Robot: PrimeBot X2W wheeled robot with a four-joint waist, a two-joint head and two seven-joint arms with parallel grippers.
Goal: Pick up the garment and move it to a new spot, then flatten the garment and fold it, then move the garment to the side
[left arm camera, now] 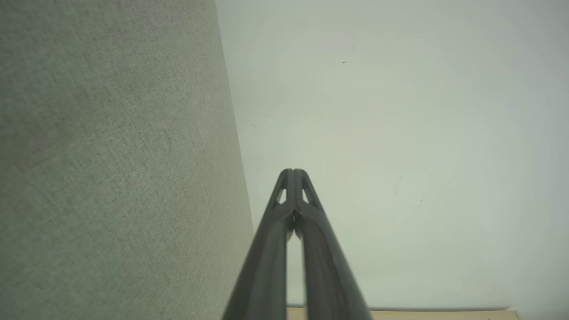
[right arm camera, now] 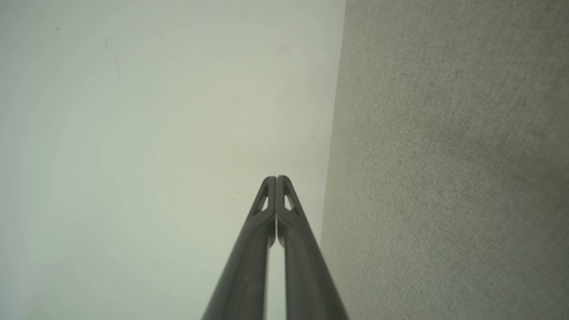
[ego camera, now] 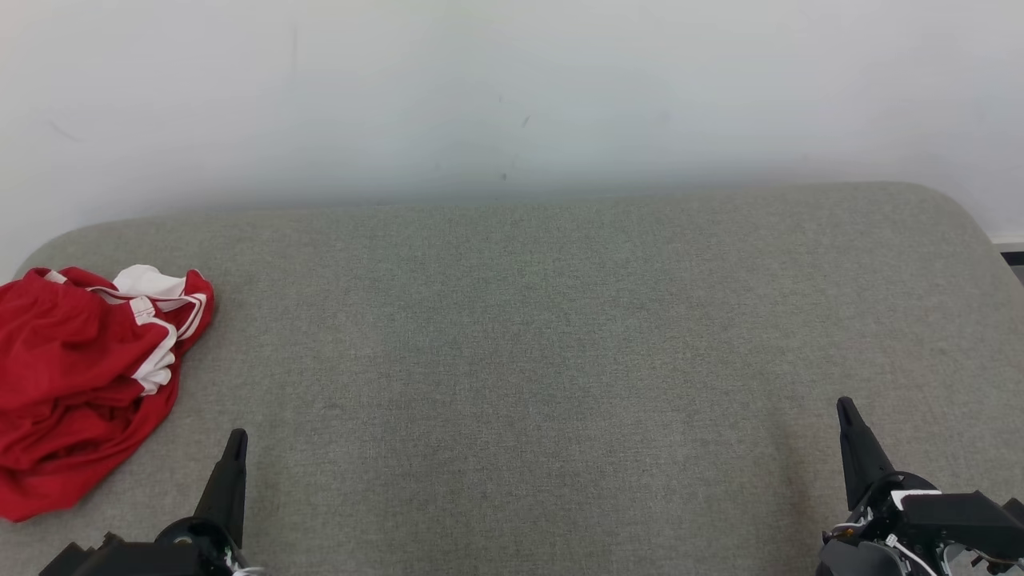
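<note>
While both our arms sit low at the near edge, the grey padded surface (ego camera: 520, 336) spreads wide before us. Its far edge runs along the pale wall (ego camera: 512, 96) and rounds off at both far corners. The garment (ego camera: 80, 384), red with white trim, lies crumpled at the far left of that surface, close to its left edge, a little beyond our left gripper (ego camera: 238, 438) and apart from it. From the garment rightward, a broad run of bare fabric reaches to the right corner. Our right gripper (ego camera: 844, 406) stands well apart from the left one, at the lower right. Both point up toward the wall, tips leaning slightly inward. In each wrist view the surface stands on its side against the wall (those cameras are rolled over). There the left gripper (left arm camera: 293, 171) and the right gripper (right arm camera: 276, 178) each show their two fingers pressed tip to tip, closed on nothing. The head view's left border cuts off part of the garment, and its folds hide its shape; it may be shorts or a jersey. A small dark shape (ego camera: 1013, 260) past the right corner is too small to name.
</note>
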